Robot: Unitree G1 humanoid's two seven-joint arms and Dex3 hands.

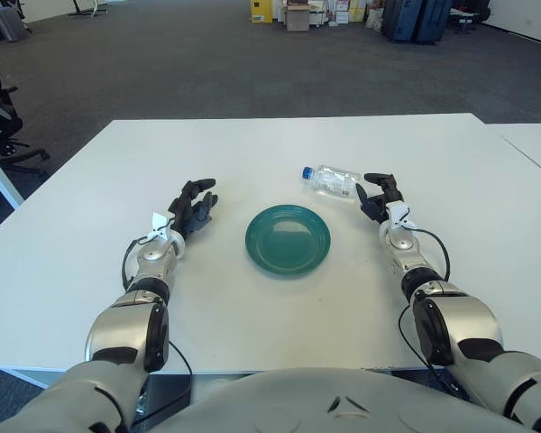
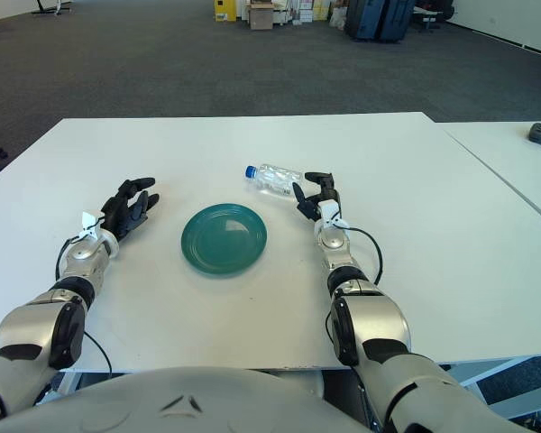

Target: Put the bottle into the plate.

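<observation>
Left hand (image 1: pixel 192 209) hovers over white table (image 1: pixel 90 244) left of plate, fingers relaxed and loosely spread, holding nothing. Green plate (image 1: pixel 288 239) sits at table centre, nothing in it. Clear water bottle (image 1: pixel 332 179) lies on its side beyond plate's right edge, blue cap pointing left. Right hand (image 1: pixel 380 196) just beside bottle's base, fingers apart, not gripping.

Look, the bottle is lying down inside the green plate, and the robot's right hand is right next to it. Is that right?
Not quite. The bottle is lying down, and the right hand is right next to it, but it isn't inside the green plate. It lies on the white table, beyond the plate and to its right. The left eye view shows the plate with nothing in it.
</observation>
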